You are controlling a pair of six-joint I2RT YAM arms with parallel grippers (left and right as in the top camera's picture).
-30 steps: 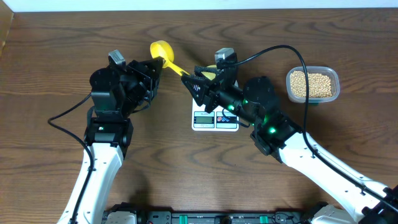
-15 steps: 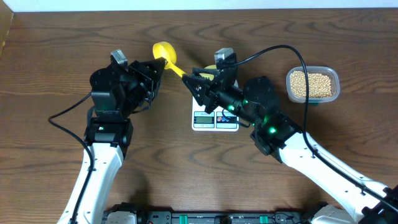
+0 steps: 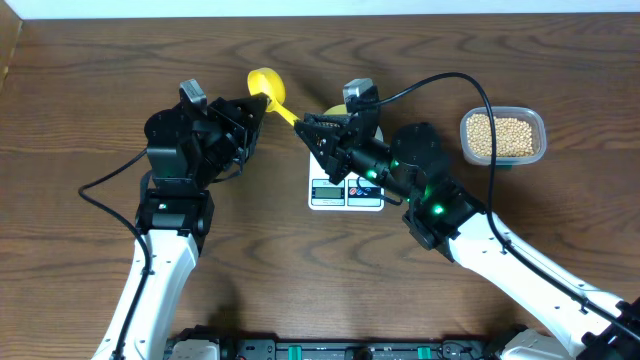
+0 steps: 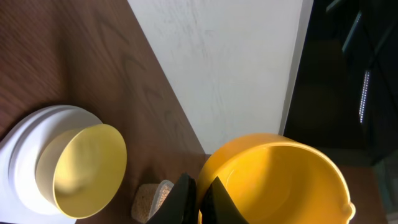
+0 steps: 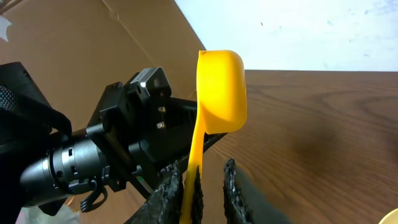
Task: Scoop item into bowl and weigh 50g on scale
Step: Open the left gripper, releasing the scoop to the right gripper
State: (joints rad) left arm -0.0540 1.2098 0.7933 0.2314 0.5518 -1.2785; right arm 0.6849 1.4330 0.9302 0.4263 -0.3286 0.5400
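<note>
**Scoop handover, before any scooping**

The step in hand looks like passing the scoop (image 3: 266, 82) from one arm to the other. The left claw (image 3: 258, 106) is fully shut on the scoop near its cup and holds it in the air. The right claw (image 5: 205, 183) stands part open, with the yellow handle running down between its fingers. The handle lies against one finger, perhaps touching it, though the wrist view is too steep to be sure. A gap shows on the other side.

The bowl (image 4: 87, 165) sits empty on the scale (image 3: 345, 203), just below and behind the right claw. The beans (image 3: 502, 135) lie in their clear tub (image 3: 540, 125), well apart from both claws, out past the right arm's wrist.

The next move likely calls for the right claw to close firmly on the handle. Only then should the left claw let go, or the scoop could drop.
</note>
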